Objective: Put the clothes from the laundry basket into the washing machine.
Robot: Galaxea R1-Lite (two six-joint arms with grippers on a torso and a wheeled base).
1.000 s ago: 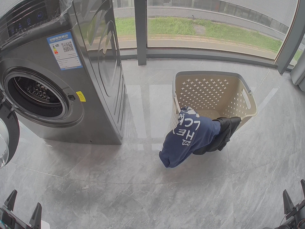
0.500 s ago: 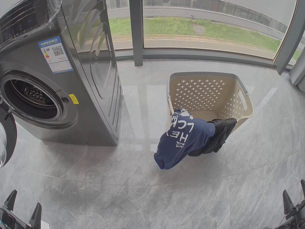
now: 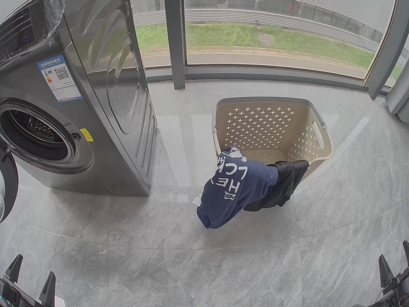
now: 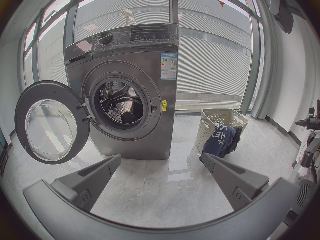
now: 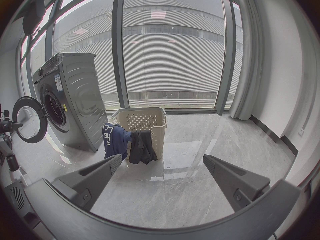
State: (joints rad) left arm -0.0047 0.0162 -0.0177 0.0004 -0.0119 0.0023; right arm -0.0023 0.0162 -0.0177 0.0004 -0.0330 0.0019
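The silver front-loading washing machine [image 3: 106, 86] stood on the grey tiled floor [image 3: 170, 256] at the left. Its round door [image 4: 50, 120] was swung wide open and the drum opening [image 3: 36, 135] was exposed. On its front panel sat a blue-edged energy label [image 3: 59, 78] with a QR code, too small to read, and a small yellow sticker [image 3: 86, 134] beside the door latch. Clear plastic film [image 3: 25, 26] covered the control panel.

The beige laundry basket [image 3: 264, 100], with star-shaped perforations, stood upright on the floor to the machine's right, well apart from it and near the window [image 3: 277, 30]. A navy sweatshirt [image 3: 234, 188] with white lettering hung over the basket's near rim at its left corner, trailing down outside. A black garment [image 3: 281, 184] hung over the same rim, touching it.

The left end effector [image 3: 34, 267] and the right end effector [image 3: 394, 252] were low over the floor's near edge, both with fingers spread and gripping nothing.
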